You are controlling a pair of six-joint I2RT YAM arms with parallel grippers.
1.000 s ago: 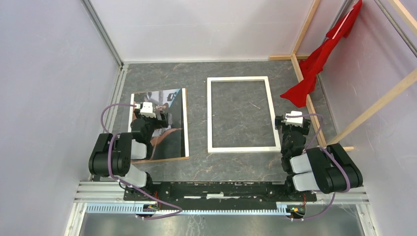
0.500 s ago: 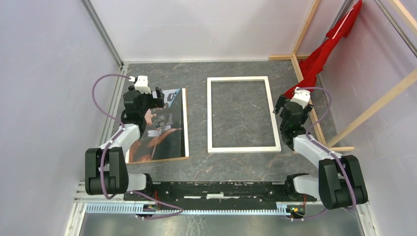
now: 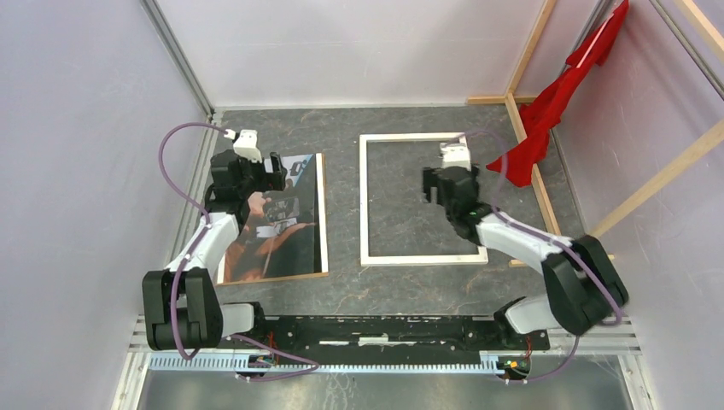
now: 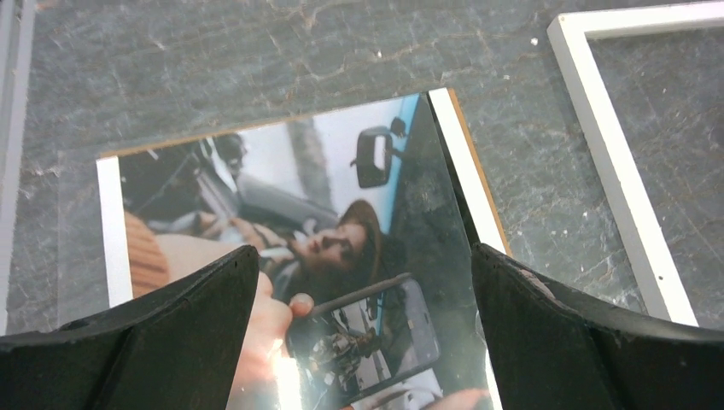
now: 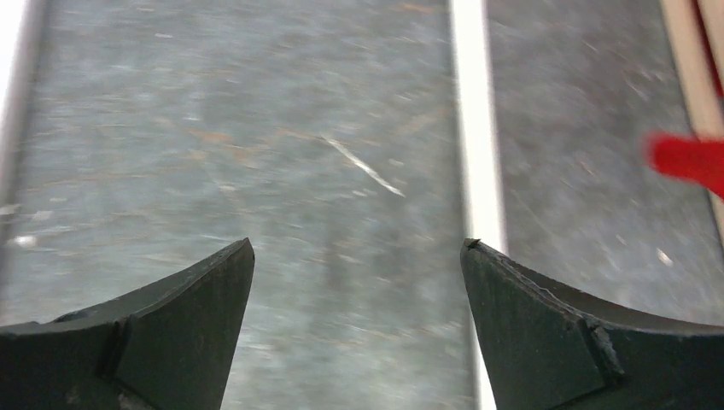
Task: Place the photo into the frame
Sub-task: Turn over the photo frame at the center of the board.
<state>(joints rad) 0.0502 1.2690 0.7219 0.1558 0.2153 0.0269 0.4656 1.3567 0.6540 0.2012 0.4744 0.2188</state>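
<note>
The left claw (image 4: 363,256), spread wide, hovers with the photo (image 4: 282,196) lying flat just beneath it, seemingly for pickup, while the right claw (image 5: 359,248), equally spread, has the empty frame (image 5: 475,128) below it.

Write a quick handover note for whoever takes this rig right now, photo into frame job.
Left gripper: open, empty, hovering over the photo's far end.
Right gripper: open, empty, above the frame's opening near its right border.
Photo lies picture side up on a brown board, left of the frame; frame lies flat, white side up, nothing inside.
Done: nothing yet. Left: grasp the photo, carry it over, seat it in the frame.
</note>
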